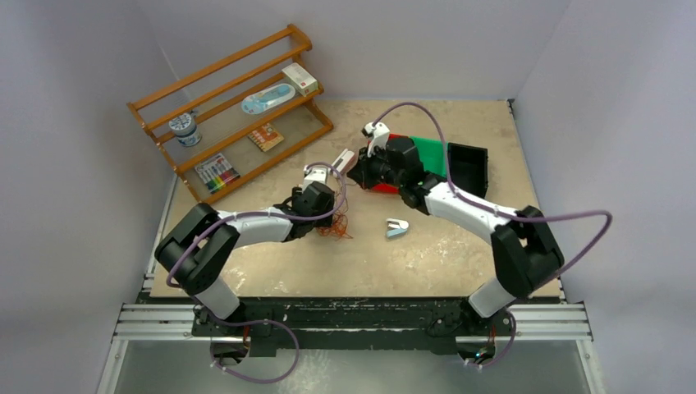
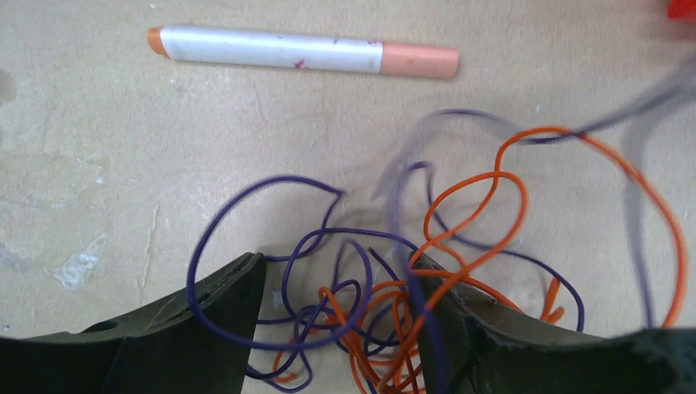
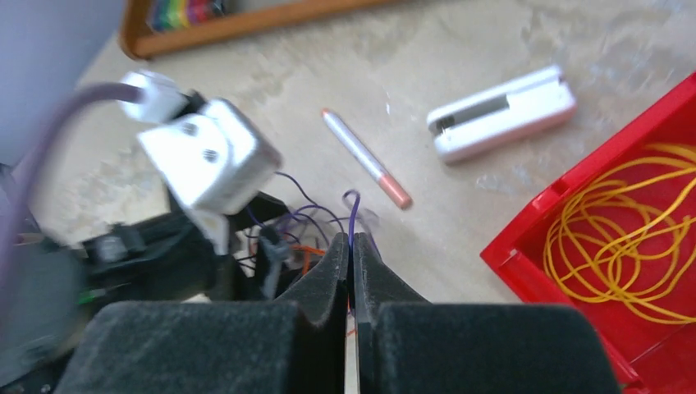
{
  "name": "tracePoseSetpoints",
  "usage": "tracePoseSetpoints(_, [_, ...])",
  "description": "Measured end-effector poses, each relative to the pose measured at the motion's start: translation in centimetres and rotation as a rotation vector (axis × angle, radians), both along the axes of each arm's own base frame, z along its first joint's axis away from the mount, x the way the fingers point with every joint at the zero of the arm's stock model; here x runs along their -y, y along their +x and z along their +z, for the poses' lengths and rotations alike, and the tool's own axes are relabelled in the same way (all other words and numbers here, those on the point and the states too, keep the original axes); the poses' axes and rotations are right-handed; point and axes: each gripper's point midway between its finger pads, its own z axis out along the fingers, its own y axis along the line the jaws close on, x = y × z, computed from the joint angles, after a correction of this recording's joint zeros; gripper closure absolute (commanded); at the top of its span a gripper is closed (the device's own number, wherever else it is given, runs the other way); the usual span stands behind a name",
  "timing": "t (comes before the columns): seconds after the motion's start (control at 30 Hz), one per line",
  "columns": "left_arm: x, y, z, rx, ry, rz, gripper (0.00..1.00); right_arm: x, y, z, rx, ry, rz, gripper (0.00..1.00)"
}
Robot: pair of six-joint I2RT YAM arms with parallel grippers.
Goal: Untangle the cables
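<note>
A loose tangle of thin purple and orange cables [image 2: 354, 289] lies on the beige table; from above it shows as a small bunch [image 1: 335, 226]. My left gripper [image 2: 338, 271] hangs right over the tangle, open, its dark fingers [image 2: 222, 304] on either side of the loops with nothing pinched. My right gripper [image 3: 351, 242] is shut on one purple cable [image 3: 353, 215], which rises as a small loop above the closed tips. From above, the right gripper [image 1: 356, 174] sits just right of the left wrist.
A white marker with a peach cap [image 2: 279, 49] lies beyond the tangle, and a white stapler [image 3: 501, 111] farther on. A red bin [image 3: 574, 193] holds coiled yellow cable [image 3: 624, 222]. A wooden rack [image 1: 230, 107], a black bin [image 1: 468, 164] and a small silver object [image 1: 397, 227] stand around.
</note>
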Motion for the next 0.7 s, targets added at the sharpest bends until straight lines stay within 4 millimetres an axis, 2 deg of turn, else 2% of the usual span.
tracePoseSetpoints(0.13, [0.0, 0.7, 0.0, 0.030, 0.001, 0.024, 0.39, 0.6, -0.5, 4.7, 0.085, 0.048, -0.012, 1.00])
tracePoseSetpoints(0.3, [0.0, 1.4, -0.1, 0.055, 0.003, 0.041, 0.43, 2.3, -0.5, 9.6, 0.166, 0.074, -0.072, 1.00])
tracePoseSetpoints(0.47, [0.0, 1.7, -0.1, 0.069, 0.003, 0.049, 0.46, 5.3, 0.1, 14.6, 0.260, 0.094, -0.173, 1.00])
tracePoseSetpoints(0.7, [0.0, 2.0, -0.2, 0.082, 0.001, 0.056, 0.58, 9.2, 0.0, 21.4, 0.400, 0.114, -0.291, 1.00])
